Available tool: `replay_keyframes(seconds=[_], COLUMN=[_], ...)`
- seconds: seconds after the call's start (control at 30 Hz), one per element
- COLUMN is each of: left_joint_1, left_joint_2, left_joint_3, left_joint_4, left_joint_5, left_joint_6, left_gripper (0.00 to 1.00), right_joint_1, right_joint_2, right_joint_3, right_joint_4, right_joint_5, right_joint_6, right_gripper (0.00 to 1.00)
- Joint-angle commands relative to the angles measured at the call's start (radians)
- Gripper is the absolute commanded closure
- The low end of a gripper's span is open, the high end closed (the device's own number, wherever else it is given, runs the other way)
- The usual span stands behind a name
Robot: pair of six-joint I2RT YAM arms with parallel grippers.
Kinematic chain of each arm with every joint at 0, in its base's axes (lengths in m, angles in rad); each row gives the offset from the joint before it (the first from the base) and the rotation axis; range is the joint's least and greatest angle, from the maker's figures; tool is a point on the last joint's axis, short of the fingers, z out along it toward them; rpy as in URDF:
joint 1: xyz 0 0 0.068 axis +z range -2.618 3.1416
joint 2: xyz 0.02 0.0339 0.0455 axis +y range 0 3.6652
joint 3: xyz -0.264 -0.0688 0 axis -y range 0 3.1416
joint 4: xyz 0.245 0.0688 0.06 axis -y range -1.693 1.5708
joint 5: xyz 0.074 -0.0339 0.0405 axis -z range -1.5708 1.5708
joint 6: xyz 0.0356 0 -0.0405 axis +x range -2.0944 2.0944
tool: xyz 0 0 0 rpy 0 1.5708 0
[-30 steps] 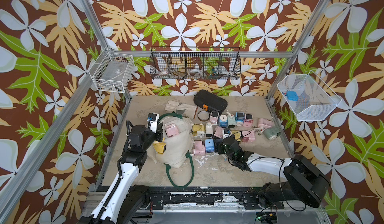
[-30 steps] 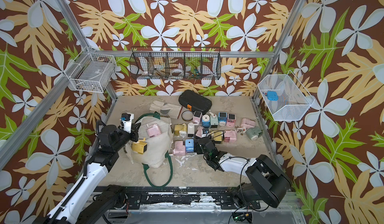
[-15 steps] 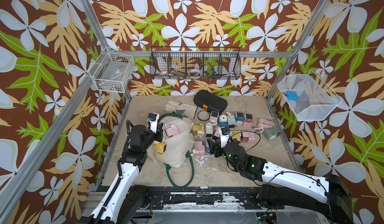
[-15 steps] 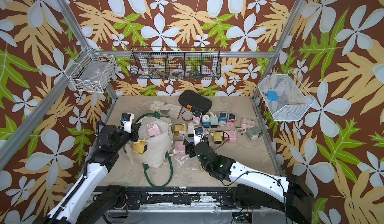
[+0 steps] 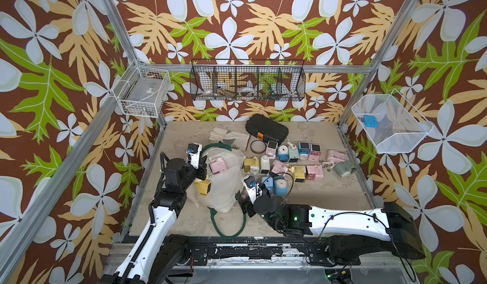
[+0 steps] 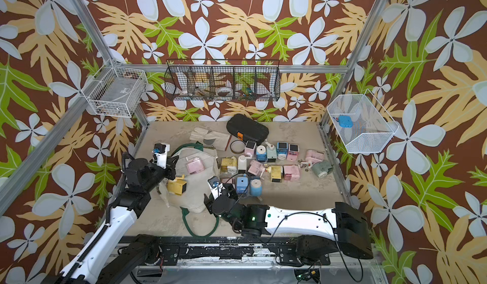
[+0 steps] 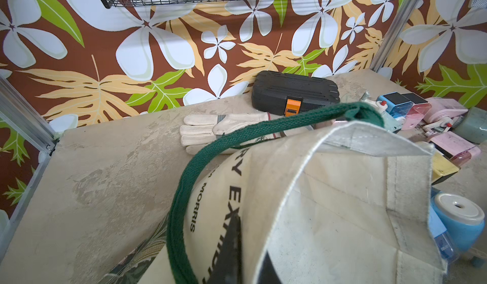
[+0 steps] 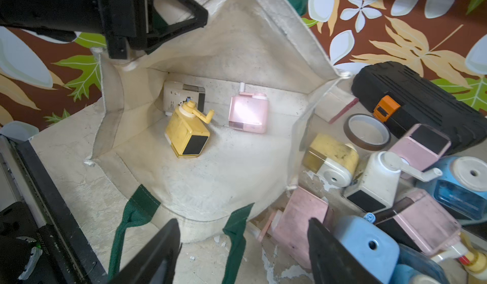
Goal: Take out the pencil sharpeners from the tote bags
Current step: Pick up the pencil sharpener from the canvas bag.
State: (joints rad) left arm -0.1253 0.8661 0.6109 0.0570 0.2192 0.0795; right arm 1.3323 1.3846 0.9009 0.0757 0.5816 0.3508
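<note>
Our right claw point(image 8: 242, 227) hangs spread wide and empty over the near rim of the tote bag point(image 8: 263, 37), one dark finger point(image 8: 163, 243) on either side of the green strap handles point(image 8: 131, 216). Across the mouth, our left claw point(image 5: 203, 165) is clamped tight on the far rim and holds the canvas up so the bag gapes. Three are left inside: the yellow sharpener point(image 8: 188, 132) tilted on an edge right against the white sharpener point(image 8: 181, 95), and the pink sharpener point(image 8: 249, 114) lying flat, apart from both. The other pencil sharpeners point(image 5: 315, 173) crowd the table point(image 5: 329, 203) just beside the bag. We see three risks. A reach from here could snag a strap or the near rim and drag the whole bag. If the far rim slips from our left claw, the mouth folds shut over the load. A grab on the tilted yellow one may pinch its crank and roll it, or nudge the white one deeper into the corner.
</note>
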Motion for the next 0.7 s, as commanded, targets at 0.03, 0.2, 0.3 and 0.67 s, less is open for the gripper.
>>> replay_keyframes(seconds=[0.03, 0.2, 0.3, 0.67], left_joint_1=[0.001, 0.0, 0.0, 0.0], left_joint_2=[-0.001, -0.003, -0.003, -0.002], left_joint_3=[0.008, 0.007, 0.007, 0.009], left_joint_4=[0.012, 0.013, 0.013, 0.012], left_joint_5=[0.025, 0.025, 0.028, 0.038], left_joint_6=[-0.009, -0.011, -0.011, -0.01], left_gripper=[1.0, 1.0, 1.0, 1.0], right_joint_1=[0.023, 0.024, 0.021, -0.089], right_joint_2=[0.07, 0.176, 0.247, 0.524], right_joint_3=[0.05, 0.122, 0.167, 0.371], right_joint_4=[0.016, -0.007, -0.011, 0.038], right_joint_5=[-0.008, 0.006, 0.005, -0.161], right_joint_6=[-0.024, -0.01, -0.013, -0.032], right_gripper=[0.25, 0.25, 0.25, 0.22])
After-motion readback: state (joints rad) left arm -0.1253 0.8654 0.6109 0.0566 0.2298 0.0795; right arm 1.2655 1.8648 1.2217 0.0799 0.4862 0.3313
